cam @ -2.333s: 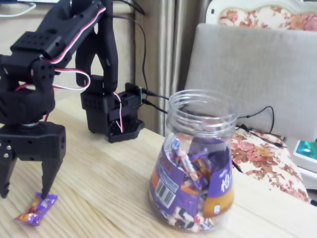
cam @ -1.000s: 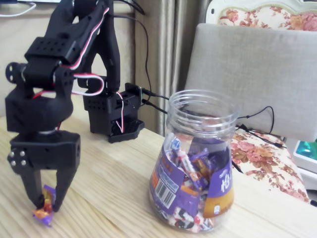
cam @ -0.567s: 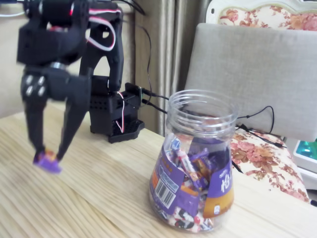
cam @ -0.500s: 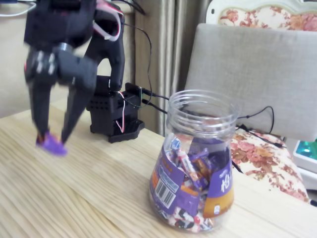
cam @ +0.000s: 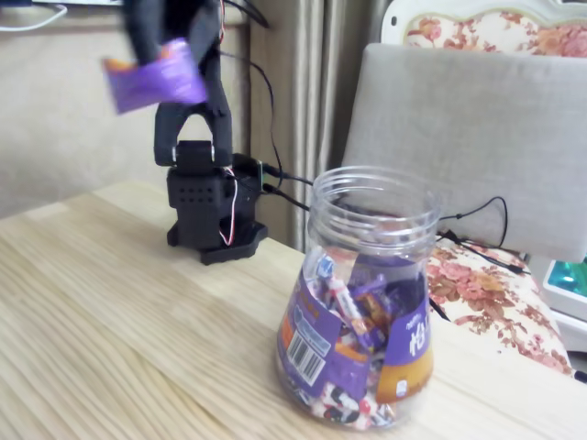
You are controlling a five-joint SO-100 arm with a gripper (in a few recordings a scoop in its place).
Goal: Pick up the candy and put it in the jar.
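- The candy (cam: 154,80) sits at about ten o'clock in the fixed view, high above the table and blurred — a purple smear with an orange tip at its left end.
- The gripper (cam: 156,41) is just above it, at about eleven o'clock; the dark fingers run down from the top edge onto the wrapper and are clamped on the candy, though blur hides the fingertips themselves.
- Below, near the back edge of the wooden table (cam: 110,312), stands the arm's black base (cam: 209,215), with red and white wires running down it.
- The jar (cam: 367,298) stands upright on the table at about five o'clock, well apart from the candy — mouth open, no lid on it, many wrapped sweets showing through its clear wall above the barcode label.
- Behind the jar, at two o'clock, a grey chair back (cam: 468,137).
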